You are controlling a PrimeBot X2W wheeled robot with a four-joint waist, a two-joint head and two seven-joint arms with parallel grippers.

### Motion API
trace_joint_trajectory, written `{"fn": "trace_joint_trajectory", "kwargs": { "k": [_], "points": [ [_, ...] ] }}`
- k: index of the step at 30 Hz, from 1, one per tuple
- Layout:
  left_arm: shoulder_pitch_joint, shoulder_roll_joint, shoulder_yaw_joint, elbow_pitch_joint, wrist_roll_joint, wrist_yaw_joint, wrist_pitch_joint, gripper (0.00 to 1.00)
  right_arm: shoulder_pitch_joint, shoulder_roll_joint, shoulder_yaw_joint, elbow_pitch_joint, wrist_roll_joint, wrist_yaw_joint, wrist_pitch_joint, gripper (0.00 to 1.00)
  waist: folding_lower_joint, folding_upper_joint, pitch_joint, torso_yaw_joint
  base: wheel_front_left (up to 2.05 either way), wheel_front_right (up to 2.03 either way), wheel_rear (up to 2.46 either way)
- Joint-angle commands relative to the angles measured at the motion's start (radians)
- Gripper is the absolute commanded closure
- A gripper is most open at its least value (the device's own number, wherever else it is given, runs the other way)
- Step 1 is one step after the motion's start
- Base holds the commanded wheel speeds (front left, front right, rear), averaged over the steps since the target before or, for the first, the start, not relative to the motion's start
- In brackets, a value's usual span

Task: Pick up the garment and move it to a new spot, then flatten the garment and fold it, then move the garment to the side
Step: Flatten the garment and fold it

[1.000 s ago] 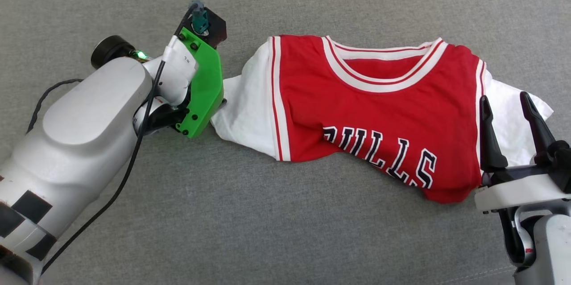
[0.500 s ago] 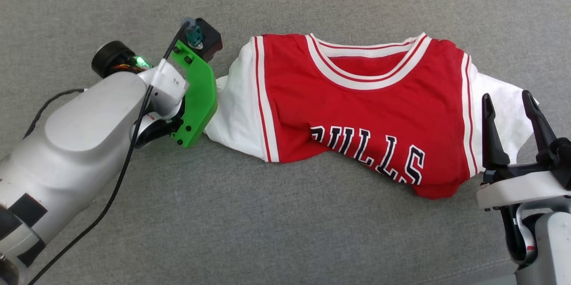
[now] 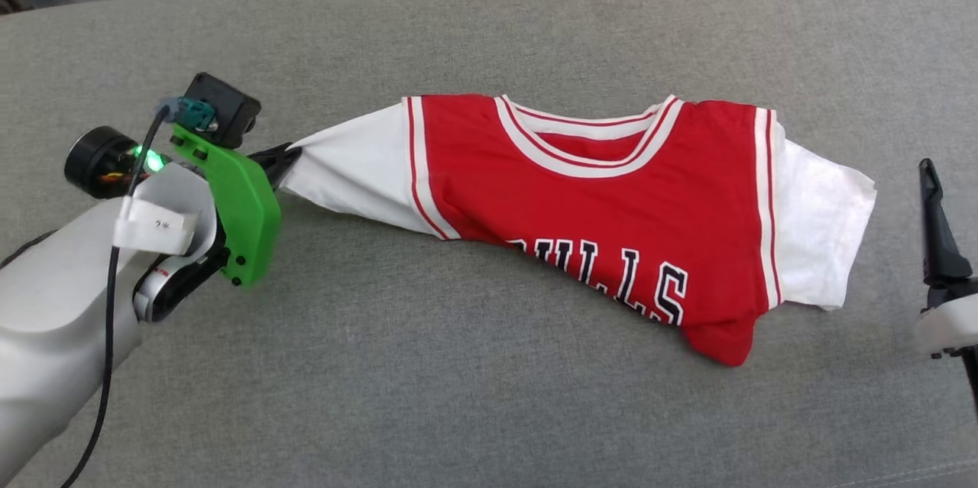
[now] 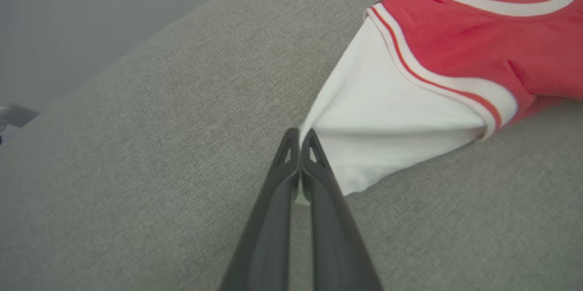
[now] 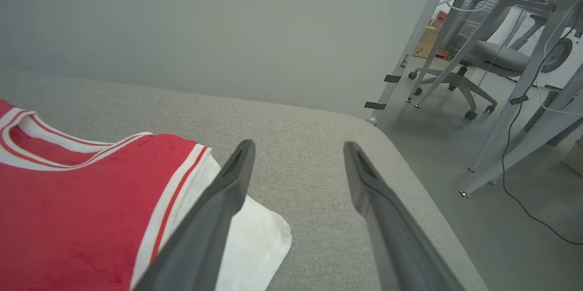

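The garment (image 3: 611, 190), a red jersey T-shirt with white sleeves and black lettering, lies crumpled on the grey padded surface (image 3: 458, 396). Its left white sleeve (image 3: 359, 167) is stretched into a point toward my left gripper (image 3: 284, 159). In the left wrist view that gripper (image 4: 300, 135) is shut on the sleeve's (image 4: 387, 113) edge, with a sliver of white cloth between the fingers. My right gripper (image 5: 298, 146) stands open above the surface, just right of the garment's (image 5: 68, 200) other white sleeve (image 5: 255, 236). One of its fingers (image 3: 938, 236) shows at the head view's right edge.
The padded surface's rounded right corner (image 5: 378, 131) drops to a grey floor. Metal table legs (image 5: 514, 99), a cable and a wheeled office chair (image 5: 483, 61) stand beyond it. A grey wall runs behind the surface's far edge.
My left gripper closed on the left sleeve and drew it out to the left, dragging the garment along. The right gripper stayed open and is now clear of the right sleeve. The head camera shifted.
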Motion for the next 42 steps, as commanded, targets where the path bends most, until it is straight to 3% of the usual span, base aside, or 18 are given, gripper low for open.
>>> {"fn": "trace_joint_trajectory", "kwargs": {
  "k": [1, 5, 12, 16, 22, 37, 38, 40, 42],
  "points": [
    [0.022, 0.025, 0.011, -0.019, -0.009, 0.019, -0.014, 1.0, -0.024, -0.037, 0.015, -0.016, 0.021, -0.001, 0.037, 0.0, 0.0, 0.0, -0.018, 0.017, 0.0, 0.0, 0.0],
    [0.046, 0.07, 0.025, -0.09, -0.008, 0.063, -0.037, 1.0, -0.071, -0.16, 0.072, -0.044, 0.113, -0.001, 0.187, 0.0, 0.0, 0.0, -0.012, 0.032, 0.0, 0.0, 0.0],
    [0.042, 0.089, 0.03, -0.199, 0.018, 0.119, -0.042, 1.0, -0.177, -0.431, 0.299, -0.06, 0.392, -0.001, 0.576, 0.0, 0.0, 0.0, 0.034, 0.07, 0.0, 0.0, 0.0],
    [0.022, 0.086, 0.032, -0.244, 0.04, 0.14, -0.042, 1.0, -0.261, -0.515, 0.398, -0.033, 0.514, -0.001, 0.774, 0.0, 0.0, 0.0, 0.071, 0.091, 0.0, 0.0, 0.0],
    [-0.009, 0.083, 0.038, -0.288, 0.07, 0.161, -0.045, 1.0, -0.374, -0.542, 0.517, 0.059, 0.571, -0.001, 0.884, 0.0, 0.0, 0.0, 0.127, 0.116, 0.0, 0.0, 0.0],
    [-0.027, 0.077, 0.042, -0.323, 0.093, 0.183, -0.064, 1.0, -0.413, -0.503, 0.799, 0.277, 0.661, -0.001, 0.863, 0.0, 0.0, 0.0, 0.18, 0.142, 0.0, 0.0, 0.0],
    [-0.025, 0.077, 0.043, -0.321, 0.091, 0.183, -0.065, 1.0, -0.417, -0.502, 0.809, 0.28, 0.666, -0.001, 0.856, 0.84, 0.0, 0.0, 0.179, 0.14, 0.0, 0.0, 0.0],
    [-0.02, 0.078, 0.04, -0.314, 0.087, 0.18, -0.065, 1.0, -0.43, -0.501, 0.824, 0.283, 0.675, -0.001, 0.831, 1.0, 0.0, 0.0, 0.172, 0.135, 0.0, 0.0, 0.0],
    [-0.012, 0.078, 0.038, -0.305, 0.081, 0.177, -0.067, 1.0, -0.449, -0.5, 0.825, 0.292, 0.683, -0.001, 0.793, 1.0, 0.0, 0.0, 0.157, 0.13, 0.0, 0.0, 0.0]
  ]
}}
